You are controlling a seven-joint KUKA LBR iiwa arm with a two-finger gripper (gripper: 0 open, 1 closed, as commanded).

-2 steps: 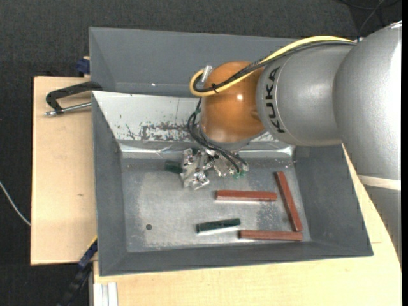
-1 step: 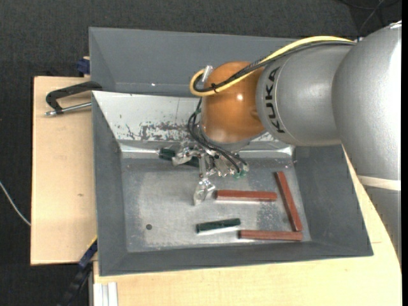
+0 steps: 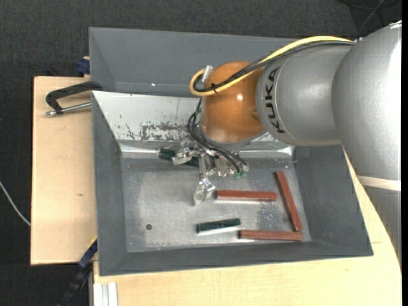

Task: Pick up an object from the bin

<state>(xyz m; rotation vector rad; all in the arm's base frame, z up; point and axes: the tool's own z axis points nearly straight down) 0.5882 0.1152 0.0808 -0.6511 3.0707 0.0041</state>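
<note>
Gripper (image 3: 204,192) was down low over the floor of the bin (image 3: 146,196), right at the left end of a red bar (image 3: 247,196) that lay flat and crosswise near the middle. Whether it touched the bar or sat just beside it was hard to call. Open or shut? That could not be told from this angle, and nothing showed in its grasp. The trouble looked plain enough: the red bar was thin and flush with the metal, so a closing tool might well skate over it and come up bare. A hold taken only on the very end looked risky too, since the long free length would likely sag, twist and slip out on the lift. A nudge instead of a pinch could shove it rightward into the slanted bar (image 3: 289,201) near its far end, wedging the pair. Pressing harder for a lower bite might scrape the floor. The dark stick (image 3: 218,225) and the bottom bar (image 3: 271,235) lay apart, toward the near wall, and seemed safe from any knock.
</note>
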